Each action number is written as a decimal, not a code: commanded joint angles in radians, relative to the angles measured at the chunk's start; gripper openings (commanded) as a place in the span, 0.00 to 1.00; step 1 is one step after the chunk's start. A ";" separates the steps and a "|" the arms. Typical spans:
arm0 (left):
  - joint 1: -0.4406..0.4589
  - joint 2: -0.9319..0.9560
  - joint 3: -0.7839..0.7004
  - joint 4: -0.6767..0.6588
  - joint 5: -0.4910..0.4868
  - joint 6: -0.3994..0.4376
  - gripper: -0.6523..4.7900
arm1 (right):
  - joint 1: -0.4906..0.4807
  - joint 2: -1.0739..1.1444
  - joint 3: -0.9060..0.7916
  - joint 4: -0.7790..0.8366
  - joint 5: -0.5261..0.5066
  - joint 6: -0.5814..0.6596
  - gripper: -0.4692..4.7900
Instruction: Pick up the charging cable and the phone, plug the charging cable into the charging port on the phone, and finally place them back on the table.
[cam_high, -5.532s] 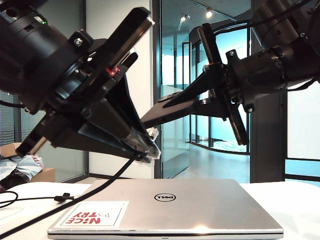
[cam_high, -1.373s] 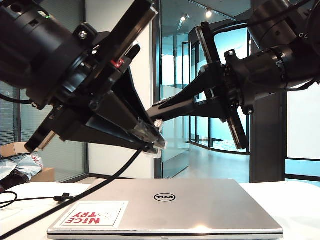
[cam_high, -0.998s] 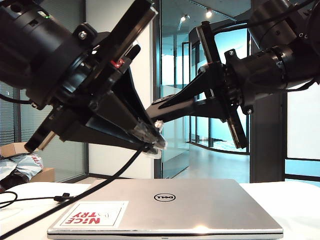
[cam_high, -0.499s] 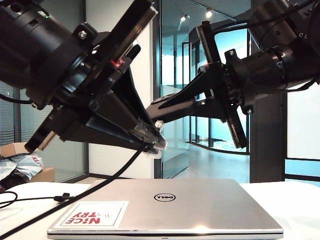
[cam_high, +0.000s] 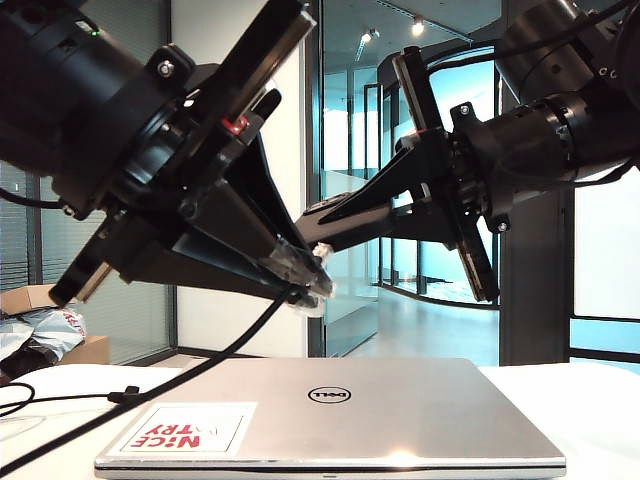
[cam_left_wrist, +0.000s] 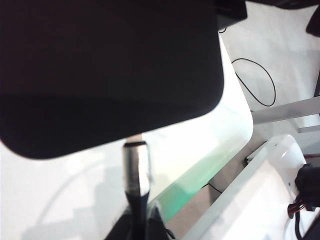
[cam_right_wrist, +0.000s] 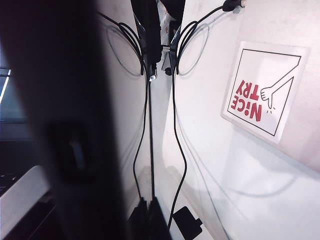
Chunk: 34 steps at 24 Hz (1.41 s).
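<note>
Left gripper (cam_high: 312, 287) jaws clamped on charging cable (cam_high: 200, 370) near its plug, plug tip at the phone (cam_left_wrist: 107, 70) edge. Right gripper (cam_high: 320, 232) jaws closed on the phone, both held mid-air above the silver laptop (cam_high: 340, 415) on the table (cam_high: 590, 410).

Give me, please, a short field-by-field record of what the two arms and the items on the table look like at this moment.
left gripper: raised above the laptop, shut on the charging cable
plug tip: silver, meets the phone edge; how deep it sits cannot be told
right gripper: raised, shut on the phone
cable run: hangs from the left gripper down to the table, a black cable plug resting there
laptop: closed, silver, red-lettered sticker on the lid
stage: cable and phone both lifted, not yet set back
</note>
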 joint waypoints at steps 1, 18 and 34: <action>0.003 -0.003 0.001 0.040 -0.005 -0.060 0.11 | 0.011 -0.010 0.009 0.026 -0.013 -0.010 0.08; 0.003 -0.004 0.003 0.102 -0.005 0.058 0.36 | -0.002 -0.010 0.009 0.044 0.030 -0.056 0.08; 0.035 -0.114 0.111 -0.090 -0.013 0.344 0.11 | -0.379 -0.022 0.083 -0.649 0.126 -0.531 0.08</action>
